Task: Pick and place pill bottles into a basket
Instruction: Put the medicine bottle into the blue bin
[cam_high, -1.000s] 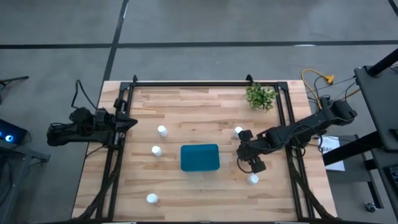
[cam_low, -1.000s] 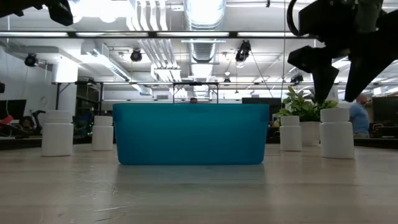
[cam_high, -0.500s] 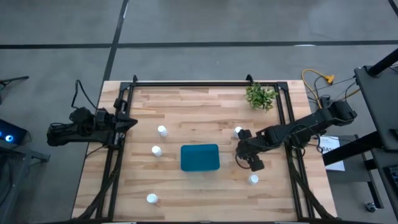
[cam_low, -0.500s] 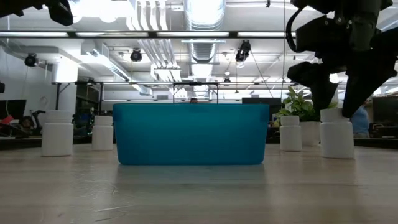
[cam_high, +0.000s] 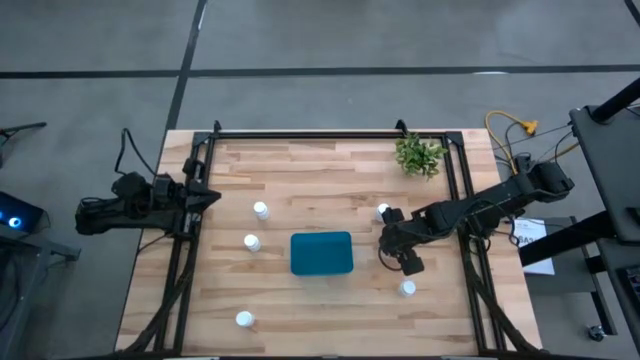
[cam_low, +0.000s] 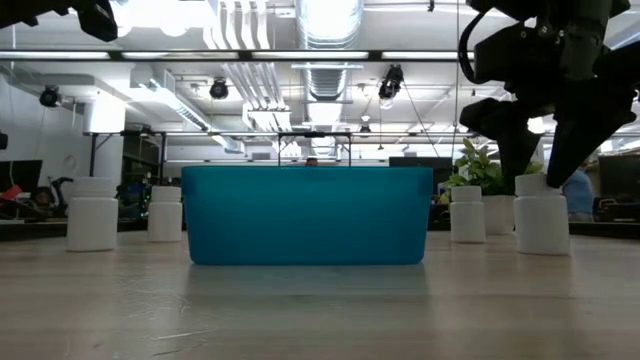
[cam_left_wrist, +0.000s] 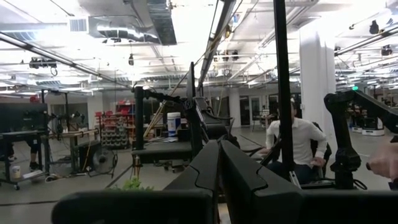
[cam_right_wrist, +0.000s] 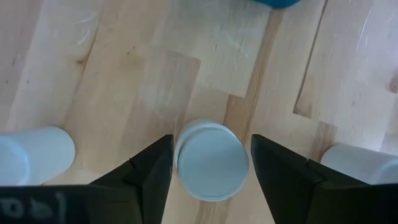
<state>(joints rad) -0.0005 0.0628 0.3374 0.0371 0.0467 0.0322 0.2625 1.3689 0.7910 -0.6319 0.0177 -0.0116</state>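
The teal basket (cam_high: 321, 253) sits mid-table. White pill bottles stand upright on the wood: two left of it (cam_high: 261, 210) (cam_high: 251, 242), one near the front edge (cam_high: 243, 319), and two to its right (cam_high: 383, 211) (cam_high: 407, 288). Another bottle (cam_right_wrist: 211, 160) stands between those two, under my right gripper (cam_high: 398, 258). That gripper points steeply down and is open, its fingers (cam_right_wrist: 152, 165) either side of the cap with a narrow gap each side. In the low view the fingertips (cam_low: 522, 170) hang level with that bottle's (cam_low: 541, 215) top. My left gripper (cam_left_wrist: 219, 168) is shut at the table's left edge (cam_high: 208, 197).
A small green plant (cam_high: 418, 155) stands at the far right corner. Black rails (cam_high: 180, 260) run along the table's left, right and far sides. The two neighbouring bottles (cam_right_wrist: 31, 155) (cam_right_wrist: 360, 165) stand close on either side of my right gripper. People are in the room beyond the table.
My right gripper has sunk a little toward the bottle beneath it, its fingertips coming down to the height of the cap. It has stayed open. The bottles and the basket have kept their places.
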